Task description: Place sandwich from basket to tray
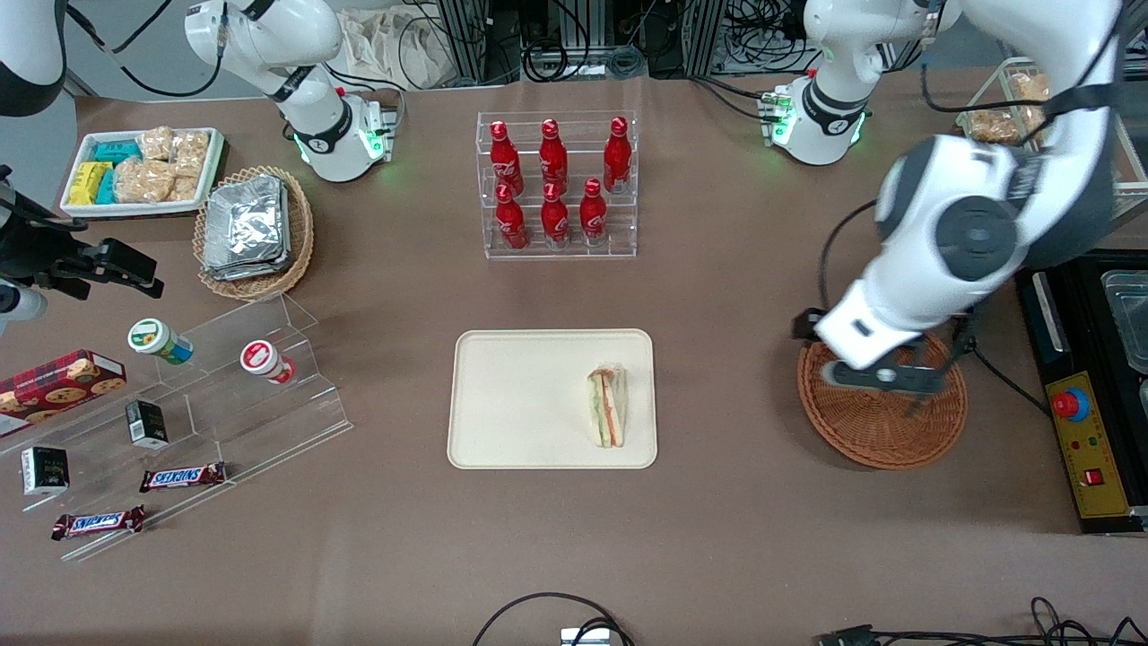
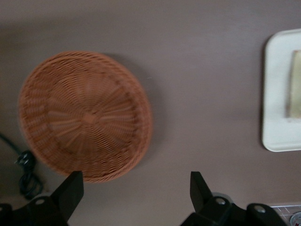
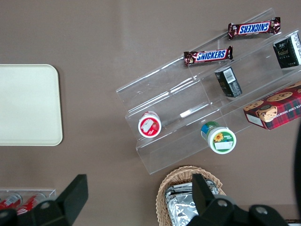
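The sandwich (image 1: 607, 406) lies on the cream-beige tray (image 1: 520, 395) in the middle of the table, at the tray's side nearest the working arm. The reddish-brown wicker basket (image 1: 861, 440) stands toward the working arm's end of the table with nothing in it. My gripper (image 1: 883, 377) hangs above the basket's farther rim. In the left wrist view the gripper (image 2: 135, 188) is open and holds nothing. It stands over bare table just off the basket (image 2: 84, 115). A corner of the tray (image 2: 277, 94) and an edge of the sandwich (image 2: 296, 84) show there too.
A clear rack of red bottles (image 1: 556, 184) stands farther from the camera than the tray. Toward the parked arm's end are an acrylic step stand (image 1: 215, 395) with snacks, a tan basket of foil packets (image 1: 253, 231) and a white snack tray (image 1: 143, 170). A black control box (image 1: 1081, 431) sits beside the basket.
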